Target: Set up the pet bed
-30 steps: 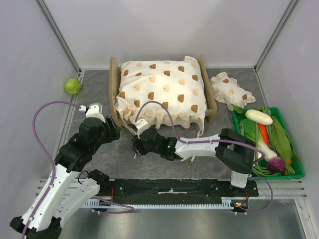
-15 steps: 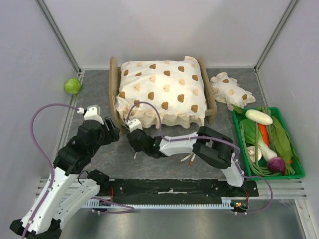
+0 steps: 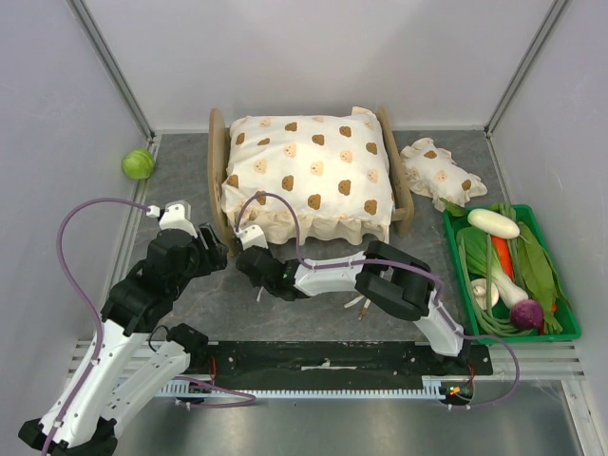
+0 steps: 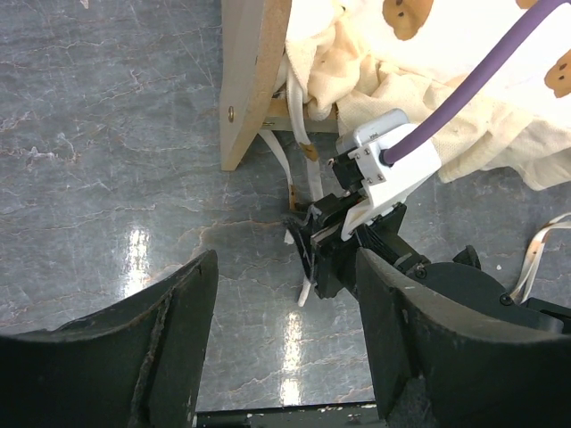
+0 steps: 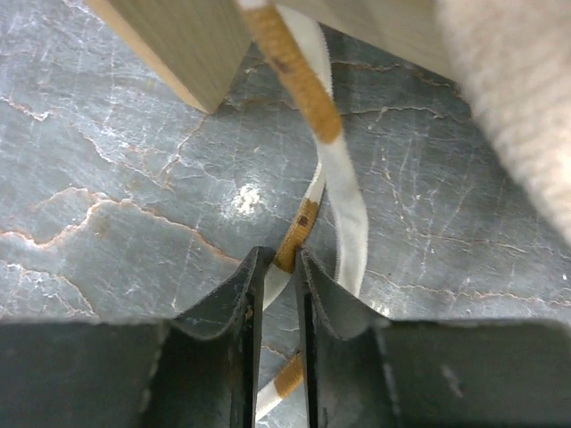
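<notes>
The cushion (image 3: 309, 176) is on the pet bed (image 3: 216, 171), right tool (image 5: 277, 267) pinching an untied tie (image 5: 343, 201), left tool (image 4: 285, 267) open and empty.

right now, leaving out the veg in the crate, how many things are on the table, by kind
bear-print soft pieces: 2 (cushion, pillow)
wooden bed frame: 1
green crate: 1
green ball: 1
total: 5
</notes>
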